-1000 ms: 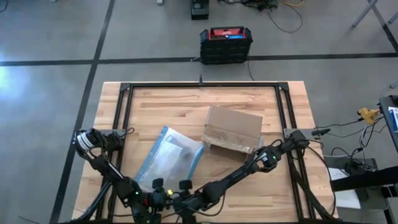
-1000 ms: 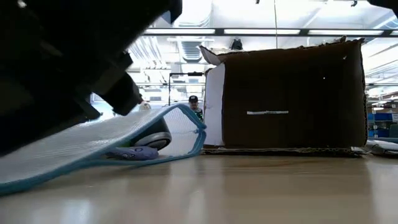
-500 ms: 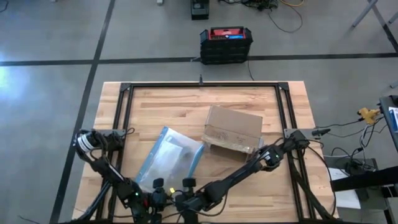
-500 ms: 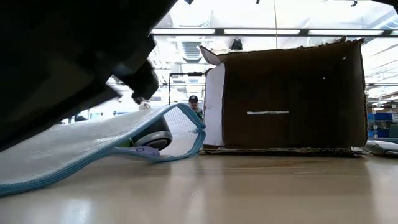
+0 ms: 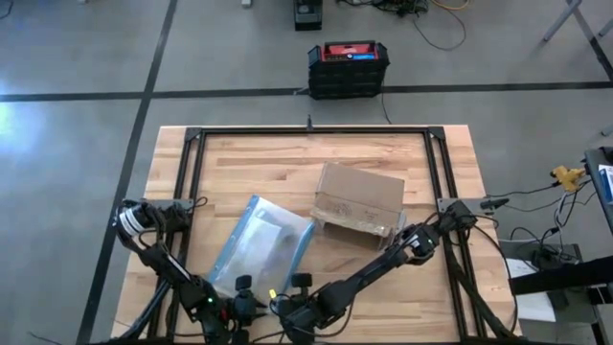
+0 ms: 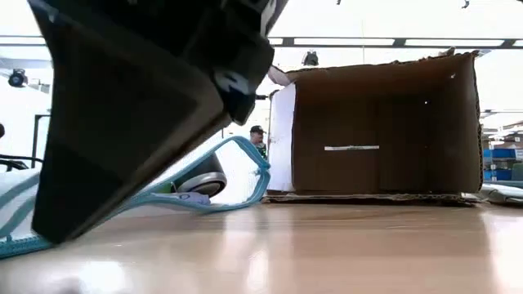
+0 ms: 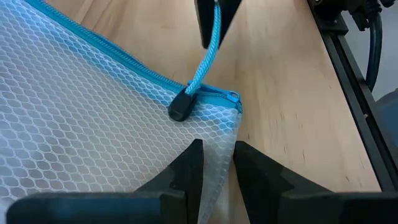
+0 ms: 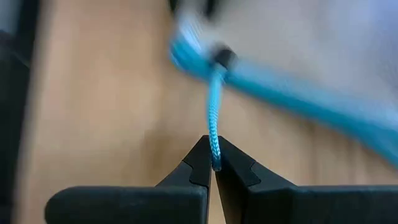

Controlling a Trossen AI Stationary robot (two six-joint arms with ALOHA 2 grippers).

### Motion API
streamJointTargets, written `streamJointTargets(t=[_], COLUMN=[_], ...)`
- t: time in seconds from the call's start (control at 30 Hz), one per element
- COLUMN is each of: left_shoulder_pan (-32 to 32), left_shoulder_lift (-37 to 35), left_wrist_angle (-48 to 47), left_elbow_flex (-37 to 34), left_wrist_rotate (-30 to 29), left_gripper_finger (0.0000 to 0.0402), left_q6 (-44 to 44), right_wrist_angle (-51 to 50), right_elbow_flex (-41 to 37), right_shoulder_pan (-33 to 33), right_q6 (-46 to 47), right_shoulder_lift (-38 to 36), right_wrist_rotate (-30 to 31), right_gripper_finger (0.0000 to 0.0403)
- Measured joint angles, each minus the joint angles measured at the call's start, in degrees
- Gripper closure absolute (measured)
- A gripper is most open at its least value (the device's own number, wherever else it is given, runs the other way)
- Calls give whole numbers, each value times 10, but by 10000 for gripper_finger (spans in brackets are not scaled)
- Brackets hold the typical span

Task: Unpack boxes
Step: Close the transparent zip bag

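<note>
A brown cardboard box [image 5: 359,199] lies on its side at the table's middle right, its open side [image 6: 384,122] toward the near edge. To its left lies a clear mesh pouch [image 5: 259,244] with a blue zip edge. Both grippers meet at the pouch's near corner. My left gripper [image 7: 217,163] is shut on that corner. My right gripper [image 8: 214,163] is shut on the blue cord of the zip slider [image 7: 179,109]. In the low view a dark arm body hides most of the pouch [image 6: 237,163]. My left gripper pinches the mesh corner [image 7: 225,134] of the pouch between its two fingers, just beside the zip's end. The corner is down close to the wood. My right gripper pinches the free end of the blue pull cord [image 8: 214,146] between its fingertips [image 7: 211,18]. The cord runs straight and taut from the fingers to the slider.
A black metal frame [image 5: 311,131] borders the work area on the wooden table. A round dark object [image 6: 200,181] sits inside the pouch. On the floor beyond the far edge stands a black-and-red case [image 5: 348,67]. A person shows far behind the box in the low view.
My right arm's wrist has shifted a little toward the table's right edge and tipped. In the low view its dark body now covers far more of the pouch. The box has kept still.
</note>
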Motion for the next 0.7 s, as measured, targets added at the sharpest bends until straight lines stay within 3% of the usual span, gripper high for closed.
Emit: streamJointTargets(t=[0.23, 0.43, 0.57, 0.7], left_shoulder_pan=[-14, -29, -33, -34], left_shoulder_lift=[1, 2, 2, 2], left_wrist_angle=[8, 17, 19, 19], left_elbow_flex=[-1, -2, -2, -1], left_wrist_rotate=[-12, -26, -31, -40], left_gripper_finger=[322, 322, 322, 322], left_q6=[-2, -4, -12, -13], right_wrist_angle=[-152, -226, -210, -110], right_elbow_flex=[0, -2, -4, 21], right_shoulder_pan=[-2, -7, -9, -6], right_q6=[56, 73, 80, 79], right_shoulder_lift=[-2, -3, -6, -5], right_wrist_rotate=[37, 67, 63, 34], right_gripper_finger=[403, 403, 403, 402])
